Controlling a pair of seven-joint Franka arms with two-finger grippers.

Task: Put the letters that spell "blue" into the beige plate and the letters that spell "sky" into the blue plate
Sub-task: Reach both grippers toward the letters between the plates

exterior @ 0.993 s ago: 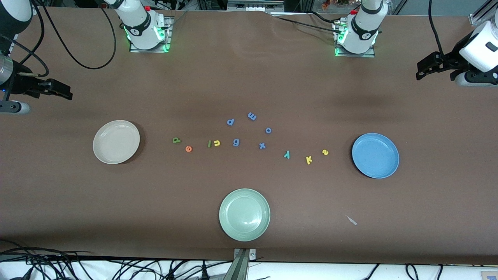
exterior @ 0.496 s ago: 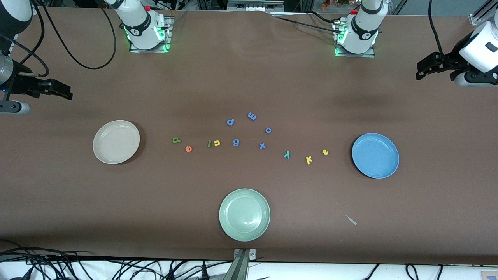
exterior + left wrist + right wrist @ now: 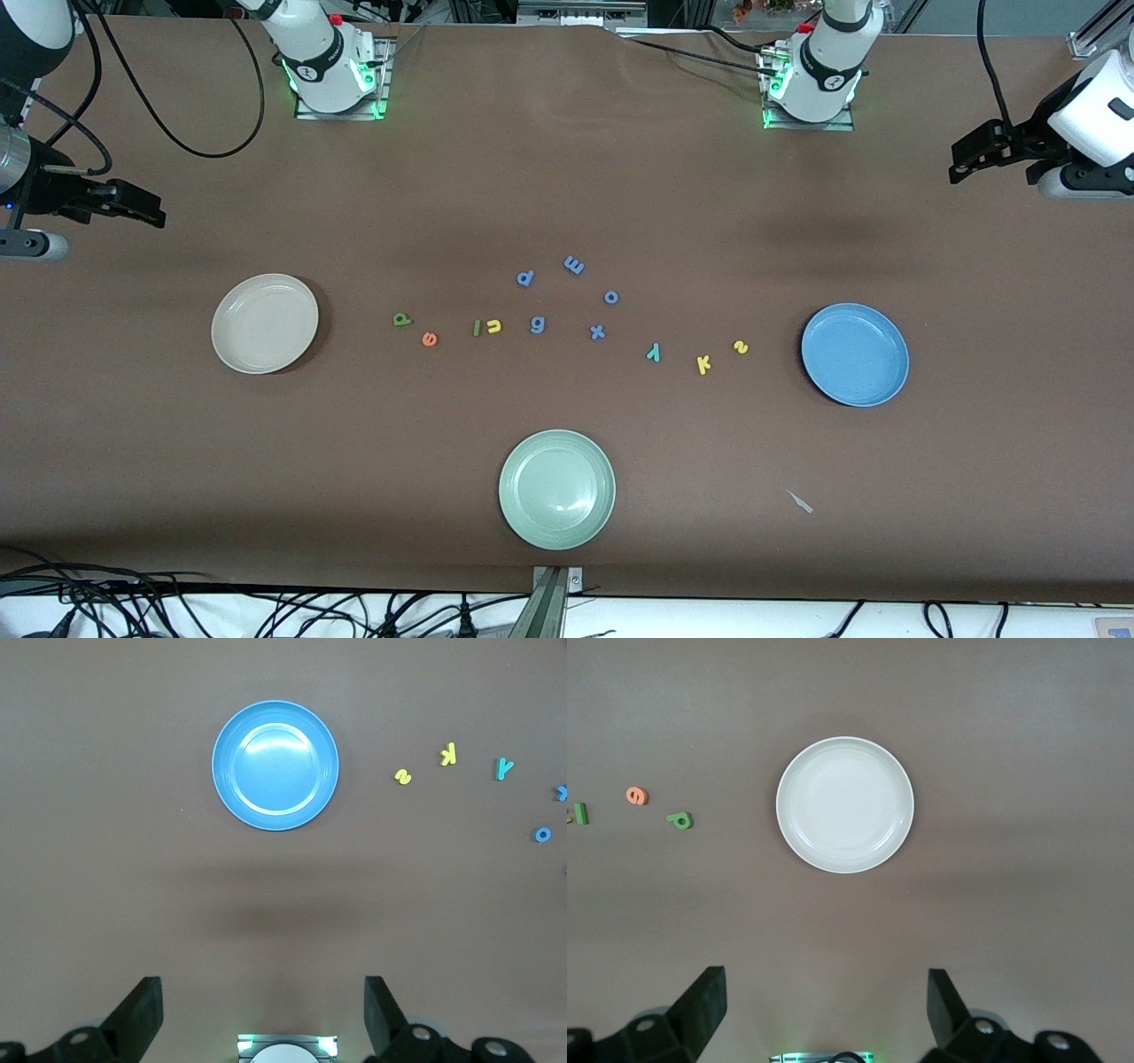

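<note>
The blue plate (image 3: 275, 765) lies empty on the surface (image 3: 106, 859); beside it, the s (image 3: 403, 776), then k (image 3: 449, 754), then y (image 3: 505, 768).

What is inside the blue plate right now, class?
Nothing: the blue plate shows only its bare bottom. The yellow s, yellow k and teal y lie on the table beside it. What is under the plate is hidden.

the beige plate (image 3: 265, 322) sits toward the right arm's end of the table, the blue plate (image 3: 855, 354) toward the left arm's end. between them runs a loose row: the letters that spell "blue" (image 3: 454, 328) nearer the beige plate, the letters that spell "sky" (image 3: 700, 354) nearer the blue plate. a third plate (image 3: 556, 489) lies nearer the front camera than the row.
</note>
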